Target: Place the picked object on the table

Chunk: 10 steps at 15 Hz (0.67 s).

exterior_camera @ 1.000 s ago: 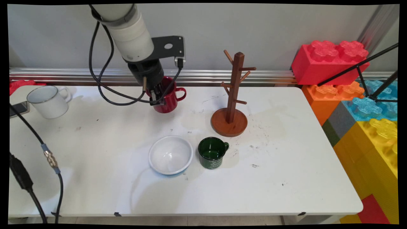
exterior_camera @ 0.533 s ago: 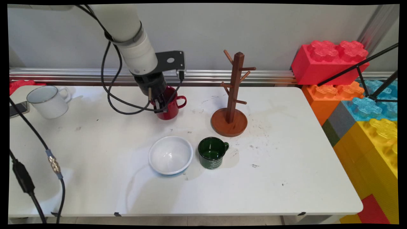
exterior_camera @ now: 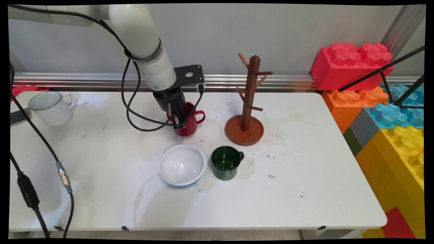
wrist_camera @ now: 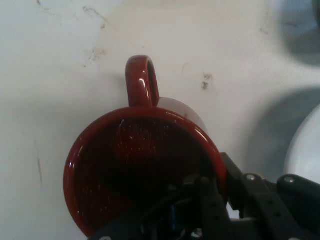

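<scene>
Main view, setting: a white counter [exterior_camera: 305, 189] is seen before a grey wall, with large coloured toy blocks [exterior_camera: 379, 101] stacked at its right end
Main view, arm: the claw [exterior_camera: 179, 119] is lowered from the upper left onto a red mug [exterior_camera: 190, 126] at the counter's middle rear; one finger is seen inside the mug and one against its outer wall
Main view, red mug: it is seen upright, its handle turned to the right; whether its base touches the counter cannot be told
Main view, nearby things: a wooden mug tree [exterior_camera: 247, 112] is set just to the right of the red mug; a white bowl [exterior_camera: 182, 165] and a dark green mug [exterior_camera: 225, 162] are placed side by side nearer the front edge
Main view, far left: a white mug [exterior_camera: 51, 108] is found by the counter's left end, with a phone [exterior_camera: 19, 116] partly shown beside it
Hand view, red mug: the mug [wrist_camera: 140, 170] is looked into from above, its handle pointed up the picture
Hand view, claw: the rim on the lower right is pinched by the claw [wrist_camera: 212, 192], closed on the mug's wall
Hand view, edge: part of the white bowl [wrist_camera: 306, 150] is shown at the right
</scene>
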### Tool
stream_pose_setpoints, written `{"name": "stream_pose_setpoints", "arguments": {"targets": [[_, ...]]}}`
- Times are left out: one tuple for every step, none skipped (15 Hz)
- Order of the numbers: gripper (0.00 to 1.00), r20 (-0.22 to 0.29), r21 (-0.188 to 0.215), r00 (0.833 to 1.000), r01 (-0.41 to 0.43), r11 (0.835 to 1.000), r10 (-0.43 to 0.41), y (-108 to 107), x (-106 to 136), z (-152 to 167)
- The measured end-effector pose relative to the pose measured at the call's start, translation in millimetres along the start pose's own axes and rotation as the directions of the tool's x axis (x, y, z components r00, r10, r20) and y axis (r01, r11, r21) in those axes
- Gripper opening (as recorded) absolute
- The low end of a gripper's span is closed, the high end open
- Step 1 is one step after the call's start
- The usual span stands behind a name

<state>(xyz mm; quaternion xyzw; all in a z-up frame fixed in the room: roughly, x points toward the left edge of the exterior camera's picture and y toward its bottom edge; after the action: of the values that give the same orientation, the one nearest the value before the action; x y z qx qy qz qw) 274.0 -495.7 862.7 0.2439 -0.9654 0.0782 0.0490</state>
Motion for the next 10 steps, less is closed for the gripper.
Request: {"name": "stream_pose_setpoints", "arguments": {"targets": [[0.0,-0.001,-0.003,1.0,0.003,1.0,-0.003,0,0,3],[0.0,-0.002,-0.005,1.0,0.005,1.0,-0.005,0,0,4],[0.0,-0.004,-0.008,1.0,0.008,1.0,-0.008,0,0,7],[0.0,-0.007,-0.011,1.0,0.01,1.0,-0.01,0,1,9],[0.0,-0.009,-0.014,1.0,0.011,1.0,-0.012,0,1,12],[0.0,-0.01,-0.015,1.0,0.013,1.0,-0.013,0,2,13],[0.0,-0.011,-0.017,1.0,0.015,1.0,-0.015,0,1,15],[0.0,-0.013,-0.018,1.0,0.015,1.0,-0.016,0,1,17],[0.0,-0.014,-0.02,1.0,0.016,1.0,-0.016,0,1,18],[0.0,-0.015,-0.021,1.0,0.017,1.0,-0.017,0,1,19]]}}
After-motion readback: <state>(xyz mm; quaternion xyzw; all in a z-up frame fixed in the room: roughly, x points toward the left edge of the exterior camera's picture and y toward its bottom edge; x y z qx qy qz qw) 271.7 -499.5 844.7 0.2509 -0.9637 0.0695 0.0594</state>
